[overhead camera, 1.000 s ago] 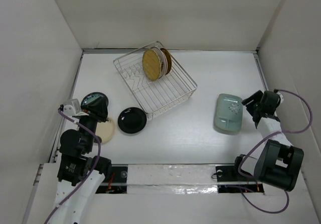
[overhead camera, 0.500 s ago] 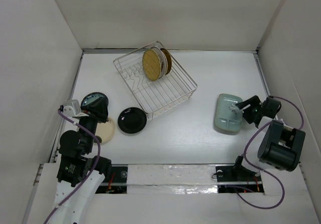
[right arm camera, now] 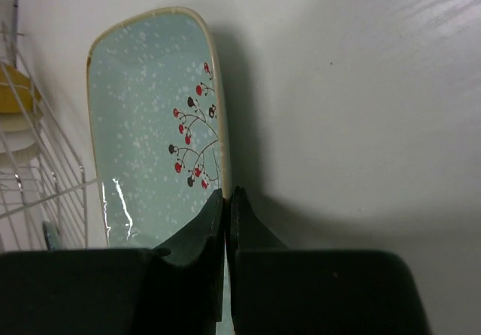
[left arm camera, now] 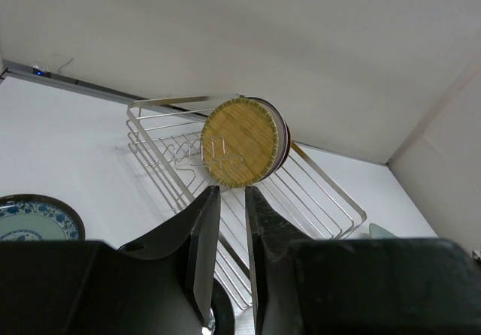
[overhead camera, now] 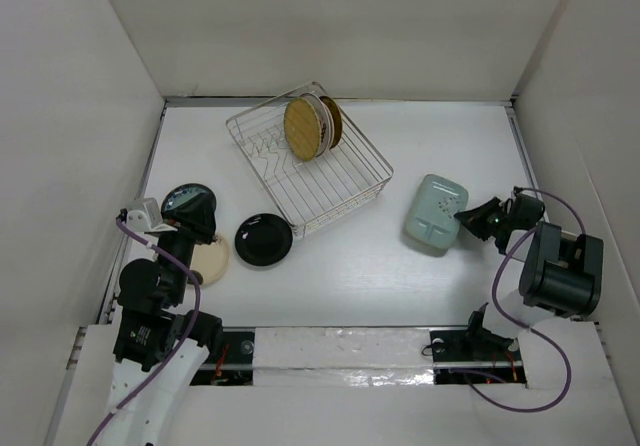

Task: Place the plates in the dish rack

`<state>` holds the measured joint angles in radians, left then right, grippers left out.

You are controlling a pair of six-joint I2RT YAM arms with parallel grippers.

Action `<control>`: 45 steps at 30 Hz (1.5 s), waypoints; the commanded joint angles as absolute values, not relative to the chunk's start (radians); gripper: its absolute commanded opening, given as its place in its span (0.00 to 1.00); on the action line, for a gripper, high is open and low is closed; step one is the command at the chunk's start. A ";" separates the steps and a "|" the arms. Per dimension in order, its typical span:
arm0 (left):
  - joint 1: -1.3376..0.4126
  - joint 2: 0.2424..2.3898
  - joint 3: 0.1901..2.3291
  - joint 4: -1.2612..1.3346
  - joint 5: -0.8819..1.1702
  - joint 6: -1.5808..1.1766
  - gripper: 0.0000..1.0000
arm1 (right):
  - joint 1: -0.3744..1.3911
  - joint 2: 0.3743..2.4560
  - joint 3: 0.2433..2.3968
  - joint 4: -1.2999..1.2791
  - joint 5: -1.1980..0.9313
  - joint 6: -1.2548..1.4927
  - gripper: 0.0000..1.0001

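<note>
The dish rack (overhead camera: 335, 181) (left arm camera: 316, 192) sits at the back centre, with a tan round plate (overhead camera: 302, 128) (left arm camera: 239, 141) and two more plates on edge in its far end. My right gripper (overhead camera: 468, 217) (right arm camera: 228, 194) is shut on the right rim of the pale green rectangular plate (overhead camera: 433, 213) (right arm camera: 146, 117), which has red berry marks. My left gripper (overhead camera: 208, 228) (left arm camera: 233, 192) hovers at the left with its jaws slightly apart and nothing between them. Below it lie a black plate (overhead camera: 264, 239), a cream plate (overhead camera: 213, 261) and a teal patterned plate (overhead camera: 183, 199) (left arm camera: 30, 221).
White walls close in the table on the left, back and right. The rack's wire corner (right arm camera: 45, 177) shows at the left of the right wrist view, close to the green plate. The green plate lies between the rack and the right arm.
My right gripper has gone from open beside the green plate to shut on its rim, and the plate has shifted left and turned. The left arm has not moved.
</note>
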<state>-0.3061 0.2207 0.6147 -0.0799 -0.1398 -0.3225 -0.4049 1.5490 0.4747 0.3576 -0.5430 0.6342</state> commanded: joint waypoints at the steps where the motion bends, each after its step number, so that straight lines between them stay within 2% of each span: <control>1: -0.310 0.238 0.609 -0.049 -0.143 -0.314 0.18 | -0.405 1.491 0.419 0.278 -0.413 0.621 0.00; 8: -0.310 0.249 0.611 -0.048 -0.141 -0.316 0.18 | -0.244 1.125 0.515 0.128 -0.223 0.612 0.00; 11: -0.310 0.252 0.609 -0.048 -0.140 -0.316 0.18 | -0.096 1.037 0.685 0.022 -0.111 0.569 0.00; 14: -0.310 0.253 0.609 -0.046 -0.138 -0.316 0.18 | 0.094 1.080 0.930 -0.096 0.021 0.483 0.00; 16: -0.310 0.253 0.609 -0.046 -0.138 -0.316 0.18 | 0.190 1.152 1.079 -0.187 0.101 0.407 0.00; 17: -0.310 0.253 0.611 -0.045 -0.137 -0.316 0.18 | 0.278 1.242 1.223 -0.211 0.127 0.382 0.00; 21: -0.310 0.256 0.607 -0.041 -0.132 -0.318 0.18 | 0.446 1.523 1.607 -0.365 0.268 0.260 0.00; 23: -0.310 0.259 0.607 -0.040 -0.129 -0.318 0.18 | 0.488 1.642 1.765 -0.418 0.282 0.236 0.00; 24: -0.310 0.259 0.607 -0.040 -0.129 -0.319 0.18 | 0.524 1.763 1.922 -0.473 0.288 0.216 0.00; 26: -0.310 0.265 0.607 -0.040 -0.129 -0.319 0.18 | 0.561 1.877 2.084 -0.529 0.322 0.195 0.00; 27: -0.310 0.268 0.607 -0.040 -0.130 -0.318 0.18 | 0.580 1.993 2.252 -0.585 0.343 0.169 0.00; 31: -0.310 0.278 0.609 -0.037 -0.133 -0.316 0.18 | 0.638 2.242 2.642 -0.693 0.428 0.129 0.00; 33: -0.310 0.281 0.609 -0.038 -0.137 -0.318 0.18 | 0.652 2.282 2.697 -0.661 0.452 0.109 0.00; 38: -0.310 0.295 0.609 -0.037 -0.137 -0.314 0.18 | 0.680 2.282 2.574 -0.502 0.529 0.049 0.00; 42: -0.310 0.302 0.611 -0.038 -0.141 -0.316 0.18 | 0.709 2.370 2.658 -0.499 0.603 -0.050 0.00; 45: -0.310 0.305 0.611 -0.037 -0.143 -0.314 0.18 | 0.735 2.387 2.635 -0.448 0.655 -0.104 0.00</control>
<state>-0.3061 0.2928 0.6147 -0.0795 -0.1398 -0.3229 0.7101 2.4039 2.5668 -0.6460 0.5423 -0.0166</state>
